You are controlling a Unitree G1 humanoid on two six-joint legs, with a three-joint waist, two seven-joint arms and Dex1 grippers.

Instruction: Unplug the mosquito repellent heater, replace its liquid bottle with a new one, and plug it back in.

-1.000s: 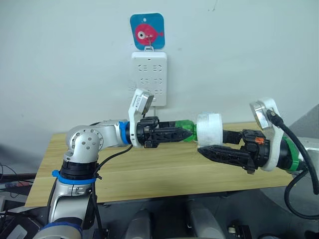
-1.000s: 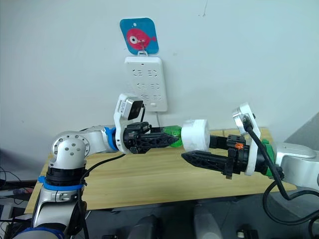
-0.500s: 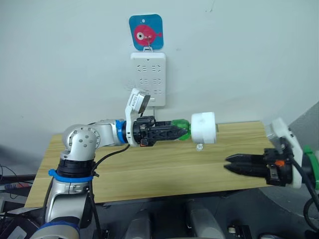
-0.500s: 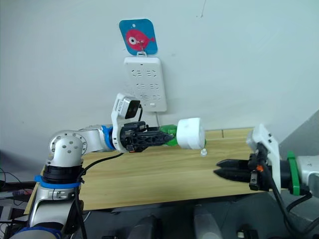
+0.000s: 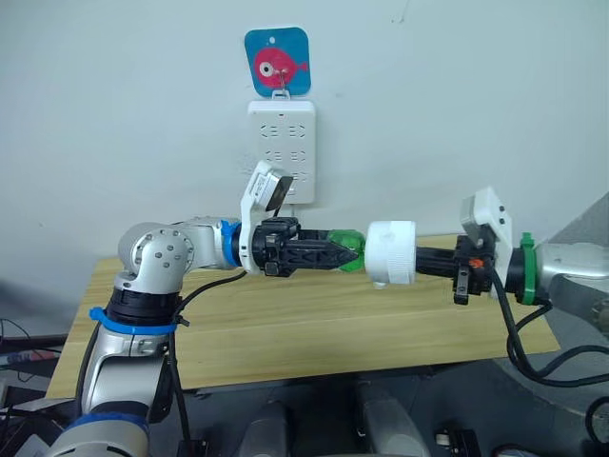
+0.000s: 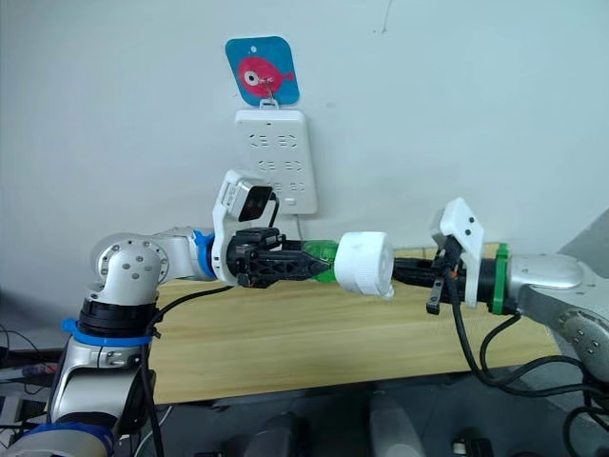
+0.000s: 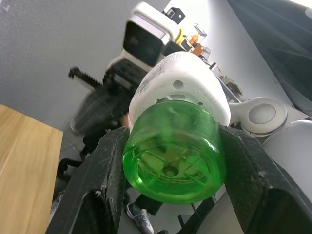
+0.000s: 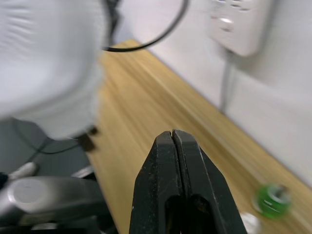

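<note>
Table of pale wood spans the lower half of the frame, against a plain wall. At centre left, the left tool reaches toward the middle, its two black fingers clamped on either side of a green liquid bottle (the wrist view looks straight at the bottle's round translucent base, pinched between the pads). Screwed onto the bottle's far end, the mosquito repellent heater hangs in mid-air well above the table, at the centre of the frame, lying on its side.

On the wall above, in the upper centre, a white power strip hangs upright beneath a blue tag printed with a pink fish; a cord drops from the strip toward the table.

At centre right, the right tool points at the heater, its black fingers pressed together with nothing between them, as the right wrist view shows. From the head views its tip meets the heater's right face; whether it actually touches cannot be told. A second small green object, blurred, lies on the table in the right wrist view.
</note>
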